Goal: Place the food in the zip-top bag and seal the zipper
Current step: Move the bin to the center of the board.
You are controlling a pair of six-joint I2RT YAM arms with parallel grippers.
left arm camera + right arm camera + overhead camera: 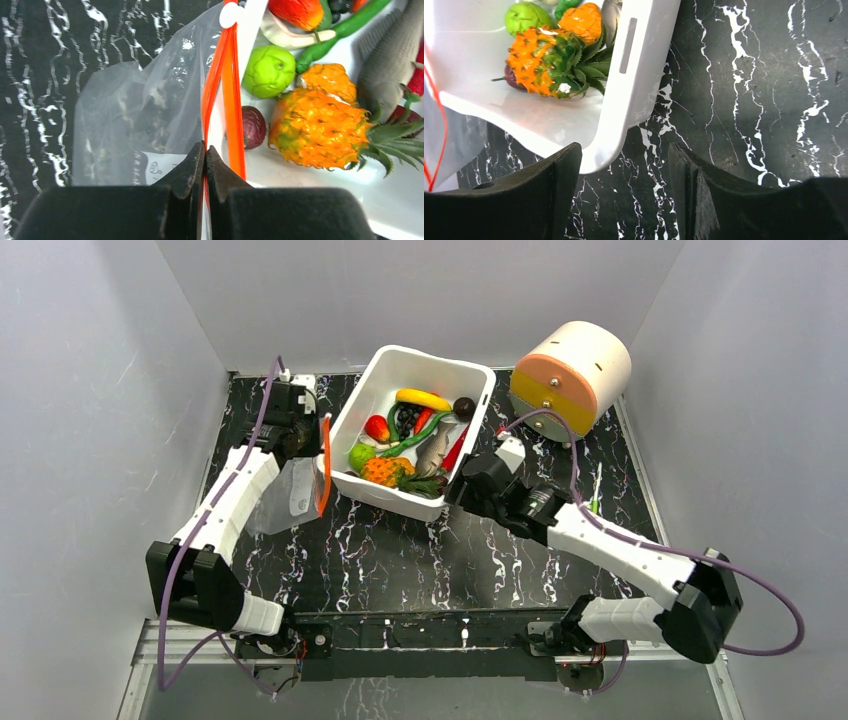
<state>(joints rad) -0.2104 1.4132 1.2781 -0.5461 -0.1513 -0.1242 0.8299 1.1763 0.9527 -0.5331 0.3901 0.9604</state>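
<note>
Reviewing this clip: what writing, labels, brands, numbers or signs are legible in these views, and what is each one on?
No text can be read with certainty.
White label panel on the zip-top bag: faint dark printed marks, too blurred to read.
White bin: no text visible.
Food: no text visible.
Round cream container: no text visible.
</note>
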